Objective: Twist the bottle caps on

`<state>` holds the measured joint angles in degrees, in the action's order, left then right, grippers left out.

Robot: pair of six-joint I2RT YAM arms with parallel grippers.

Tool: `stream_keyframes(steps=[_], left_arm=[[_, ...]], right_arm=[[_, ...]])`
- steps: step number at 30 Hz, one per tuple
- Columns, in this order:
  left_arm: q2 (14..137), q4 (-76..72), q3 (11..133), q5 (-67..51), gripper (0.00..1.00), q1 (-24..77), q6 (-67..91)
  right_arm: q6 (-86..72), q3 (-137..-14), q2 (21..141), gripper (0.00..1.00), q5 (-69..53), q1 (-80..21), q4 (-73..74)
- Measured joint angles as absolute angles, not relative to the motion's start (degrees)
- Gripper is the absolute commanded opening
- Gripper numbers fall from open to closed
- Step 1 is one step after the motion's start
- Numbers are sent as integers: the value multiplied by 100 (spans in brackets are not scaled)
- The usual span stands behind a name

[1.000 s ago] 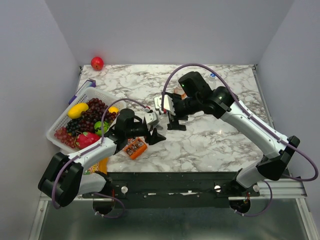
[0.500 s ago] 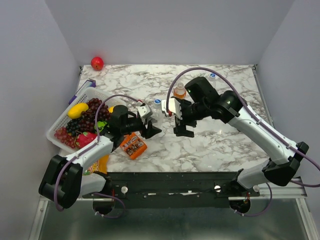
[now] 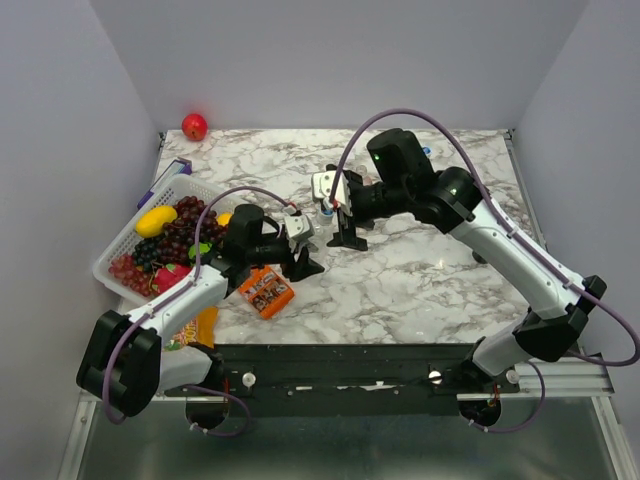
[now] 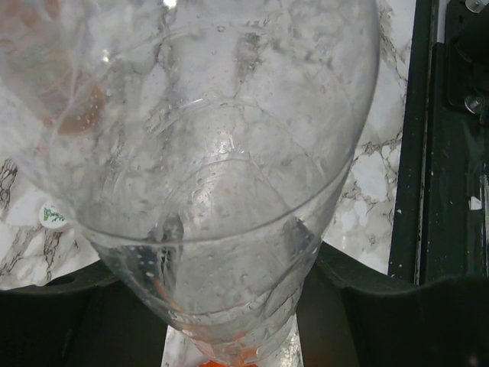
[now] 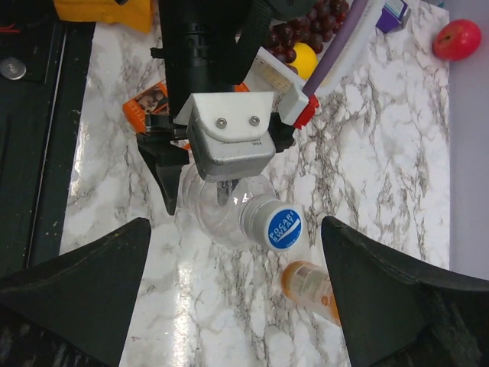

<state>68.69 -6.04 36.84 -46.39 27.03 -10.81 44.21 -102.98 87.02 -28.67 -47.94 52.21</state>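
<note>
My left gripper (image 3: 300,258) is shut on a clear bottle (image 5: 218,210), which fills the left wrist view (image 4: 229,153) between the two dark jaws. A blue cap (image 5: 284,227) with white lettering sits on its neck and shows faintly from above (image 3: 327,210). My right gripper (image 5: 235,229) is open and empty, hovering above the capped bottle with a jaw on each side, apart from it; from above it is at the table's middle (image 3: 345,225). The orange bottle (image 5: 309,290) stands just beyond the clear one. A second blue cap (image 3: 425,152) lies far right. A third bottle is partly hidden by the right arm.
A white basket (image 3: 118,250) of fruit stands at the left. A red apple (image 3: 194,126) lies in the far left corner. An orange packet (image 3: 268,292) lies near the front edge under the left arm. A small whitish round piece (image 4: 51,216) lies on the marble.
The right gripper drew back to the right from the left gripper, then returned up and left to hover over the capped bottle. The left gripper shifted slightly, still holding the bottle.
</note>
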Motion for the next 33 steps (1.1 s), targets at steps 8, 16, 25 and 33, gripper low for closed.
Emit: stream_keyframes(steps=[8, 16, 25, 33], left_arm=[[6875, -364, 3854, -4724, 0, 2740, -1260], [6882, -464, 3887, -4724, 0, 2727, -991], [6912, -1031, 3734, -4768, 0, 2648, -329], [6914, -1623, 3651, -4606, 0, 2392, 207]], right_arm=[[4812, -10189, 8899, 100, -2998, -4805, 5057], [5048, -9926, 8945, 99, -2976, -4805, 5043], [5046, -9712, 8842, 99, -2523, -4788, 4882], [4733, -9286, 8466, 94, -2281, -4799, 5588]])
